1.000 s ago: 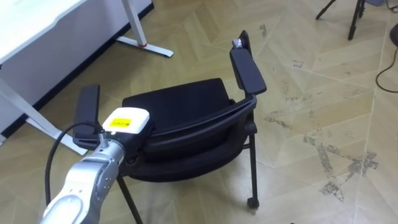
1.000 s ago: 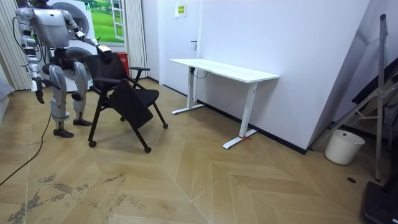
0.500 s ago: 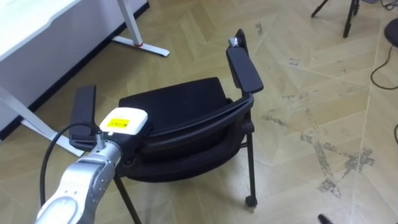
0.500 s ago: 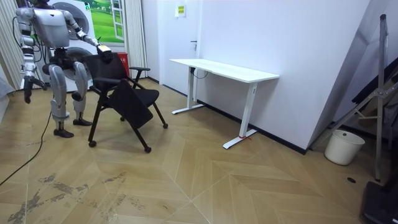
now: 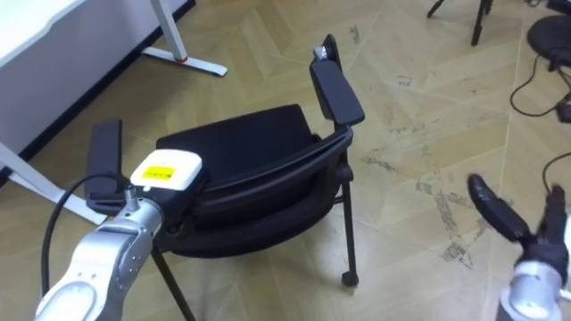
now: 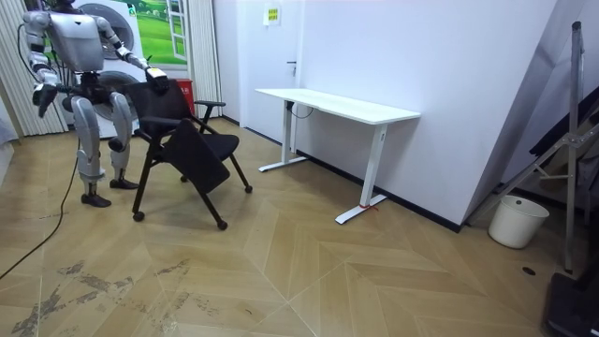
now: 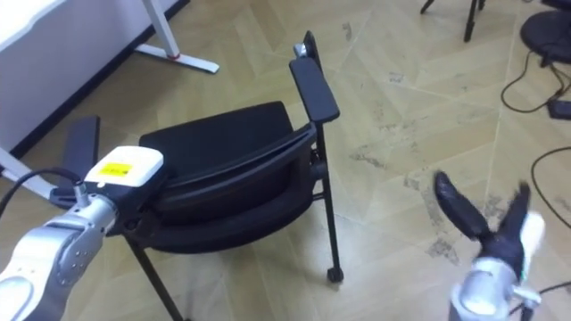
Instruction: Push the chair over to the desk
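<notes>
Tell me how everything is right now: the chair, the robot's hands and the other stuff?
chair: upright on the floor, seat empty, short of the white desk.
left hand: at the chair's backrest.
right hand: open, raised beside the chair, holding nothing.
white desk: standing by the wall.
white bucket: upright on the floor.

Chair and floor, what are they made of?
Chair: the seat looks like matte black fabric over soft padding. Its legs look like thin dark metal tubes, probably painted. Floor: wood or wood-look planks laid in a zigzag, slightly shiny, with grey scuffs.
</notes>
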Tool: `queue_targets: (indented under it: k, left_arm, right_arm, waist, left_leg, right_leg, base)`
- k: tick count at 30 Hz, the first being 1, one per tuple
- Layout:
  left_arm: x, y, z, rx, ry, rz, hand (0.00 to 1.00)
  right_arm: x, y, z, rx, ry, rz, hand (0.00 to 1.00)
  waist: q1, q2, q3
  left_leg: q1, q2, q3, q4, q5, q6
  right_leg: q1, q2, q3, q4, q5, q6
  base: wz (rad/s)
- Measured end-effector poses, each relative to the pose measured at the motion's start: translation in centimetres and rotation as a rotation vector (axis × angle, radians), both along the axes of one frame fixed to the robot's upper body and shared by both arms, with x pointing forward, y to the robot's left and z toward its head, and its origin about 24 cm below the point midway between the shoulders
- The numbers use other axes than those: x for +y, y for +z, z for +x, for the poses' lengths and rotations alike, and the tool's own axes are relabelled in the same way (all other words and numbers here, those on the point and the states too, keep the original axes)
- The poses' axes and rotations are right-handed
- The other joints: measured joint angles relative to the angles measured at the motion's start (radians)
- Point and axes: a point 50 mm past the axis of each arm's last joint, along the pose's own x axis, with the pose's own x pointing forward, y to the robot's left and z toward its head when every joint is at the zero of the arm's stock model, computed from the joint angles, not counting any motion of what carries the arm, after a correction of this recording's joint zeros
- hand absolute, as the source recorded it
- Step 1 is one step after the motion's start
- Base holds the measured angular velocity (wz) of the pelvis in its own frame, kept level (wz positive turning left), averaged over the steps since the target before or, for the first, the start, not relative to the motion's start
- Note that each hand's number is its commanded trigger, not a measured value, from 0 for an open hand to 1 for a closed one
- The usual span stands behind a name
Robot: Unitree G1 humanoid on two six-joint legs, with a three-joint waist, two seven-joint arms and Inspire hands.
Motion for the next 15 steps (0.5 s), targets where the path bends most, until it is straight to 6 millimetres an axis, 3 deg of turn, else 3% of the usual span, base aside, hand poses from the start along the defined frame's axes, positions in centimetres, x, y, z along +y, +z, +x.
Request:
queue_targets:
  k: [6,13,15]
  left_arm:
    - [-0.2,0.1,0.0,-0.005,-0.027,-0.004,1.0]
    - [-0.6,0.1,-0.2,-0.005,-0.075,0.002,1.0]
    - [-0.6,0.3,-0.2,-0.009,-0.106,0.015,1.0]
  right_arm:
    - [2.9,4.0,2.0,-0.127,0.22,-0.18,0.0]
    - [6.0,6.3,2.8,-0.13,0.523,-0.41,0.0]
    - [6.8,6.8,3.1,-0.11,0.622,-0.501,0.0]
  waist:
    - [0.031,-0.011,0.0022]
    - [0.062,-0.029,0.004]
    - [0.076,-0.046,0.0051]
  left_leg:
    - [-0.002,0.005,0.018,0.009,-0.003,0.007]
    - [0.014,0.009,0.021,-0.003,-0.003,0.007]
    - [0.024,0.009,0.022,-0.005,-0.003,0.007]
  right_leg:
    - [-0.014,0.0,0.001,0.02,0.0,0.0]
    - [-0.001,0.001,0.0,0.016,-0.001,0.001]
    - [0.003,0.002,0.0,0.016,-0.001,0.001]
  base:
    - [-0.07]
    - [-0.03]
    - [0.0]
